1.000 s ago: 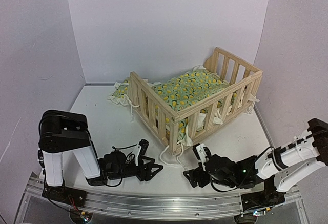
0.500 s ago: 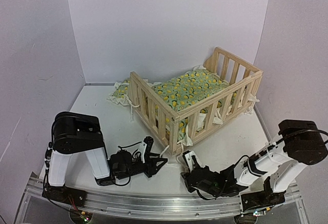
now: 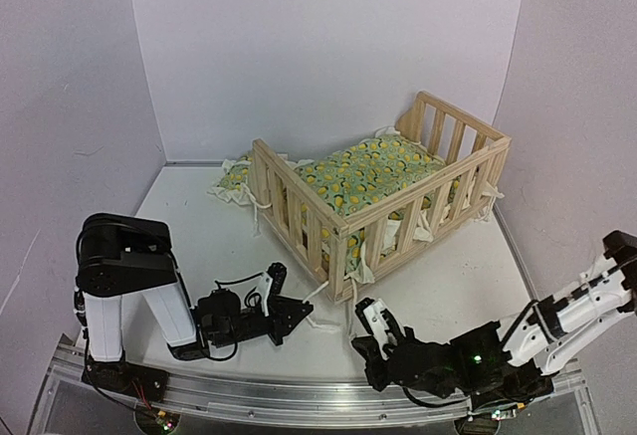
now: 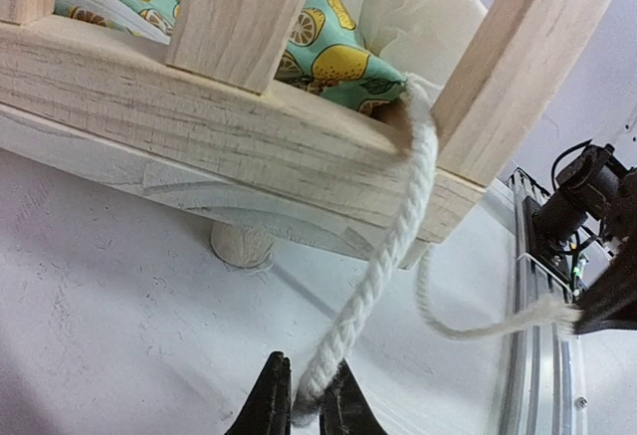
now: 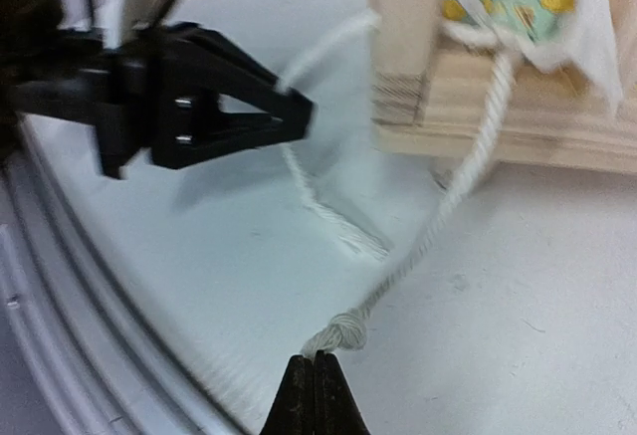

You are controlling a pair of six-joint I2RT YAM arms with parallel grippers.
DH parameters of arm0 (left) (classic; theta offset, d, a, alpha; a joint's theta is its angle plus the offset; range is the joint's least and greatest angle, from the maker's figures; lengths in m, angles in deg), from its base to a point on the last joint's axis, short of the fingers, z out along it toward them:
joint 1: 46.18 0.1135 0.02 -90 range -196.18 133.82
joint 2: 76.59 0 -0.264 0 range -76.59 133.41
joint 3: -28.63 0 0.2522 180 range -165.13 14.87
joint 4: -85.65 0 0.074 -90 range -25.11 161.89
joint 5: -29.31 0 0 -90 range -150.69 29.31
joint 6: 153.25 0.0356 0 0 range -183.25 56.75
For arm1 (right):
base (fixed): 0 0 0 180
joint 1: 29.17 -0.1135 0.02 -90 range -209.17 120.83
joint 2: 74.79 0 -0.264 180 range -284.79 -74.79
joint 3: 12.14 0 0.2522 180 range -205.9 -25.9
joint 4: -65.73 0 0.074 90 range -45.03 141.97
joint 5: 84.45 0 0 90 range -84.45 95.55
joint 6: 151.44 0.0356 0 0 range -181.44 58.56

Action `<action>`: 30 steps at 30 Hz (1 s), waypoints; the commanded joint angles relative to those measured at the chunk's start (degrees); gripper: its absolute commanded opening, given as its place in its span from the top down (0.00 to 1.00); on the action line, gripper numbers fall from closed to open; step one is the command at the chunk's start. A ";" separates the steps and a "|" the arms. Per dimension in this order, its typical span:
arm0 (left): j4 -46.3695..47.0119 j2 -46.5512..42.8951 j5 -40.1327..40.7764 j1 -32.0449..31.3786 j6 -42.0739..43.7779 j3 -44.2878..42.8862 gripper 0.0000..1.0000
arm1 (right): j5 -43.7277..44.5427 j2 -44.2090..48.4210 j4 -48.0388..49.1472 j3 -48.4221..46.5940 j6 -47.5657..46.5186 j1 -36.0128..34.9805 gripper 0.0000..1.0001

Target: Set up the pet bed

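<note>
The left hand (image 4: 307,397) is pinched narrow on a white twisted cord (image 4: 383,256) that rises to the near corner of the pale pine slatted pet bed (image 3: 398,206). The right hand (image 5: 317,380), fully closed, grips the frayed end of a second white cord (image 5: 468,156), just past its knot. The bed stands back-right on the white surface (image 3: 199,236), with its lemon-print cushion (image 3: 373,171) inside.

The pet bed (image 3: 328,224) stands on the tabletop (image 3: 199,236) at 1 o'clock, cushion (image 3: 373,171) inside, pillow (image 3: 231,181) at its 10 o'clock. From its 6 o'clock corner, the left cord (image 4: 383,256) reaches the left end effector (image 4: 307,405) at 7, the right cord (image 5: 448,201) the right end effector (image 5: 317,370) at 5.
</note>
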 commanded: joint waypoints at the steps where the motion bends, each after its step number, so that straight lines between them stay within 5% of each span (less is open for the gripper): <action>1: 0.77 -6.27 -1.13 -0.39 -1.96 2.61 0.89 | -0.59 9.65 -6.87 -5.86 -6.42 -4.50 1.00; 6: -1.29 -8.25 -1.72 -1.81 -3.16 1.67 0.89 | -1.66 16.15 -1.50 -10.18 -13.48 -4.60 1.00; 12: -1.69 -9.56 0.42 -4.42 -4.18 1.27 0.88 | 6.47 10.49 5.98 -19.33 -22.83 -3.45 1.00; 18: -3.26 -11.26 3.67 -6.58 -1.90 1.11 0.86 | -3.41 4.86 6.42 -26.21 -20.46 5.28 1.00; 30: -3.37 -13.31 4.98 -8.03 -0.97 0.75 0.87 | -8.25 -5.24 4.33 -33.51 -17.38 9.18 1.00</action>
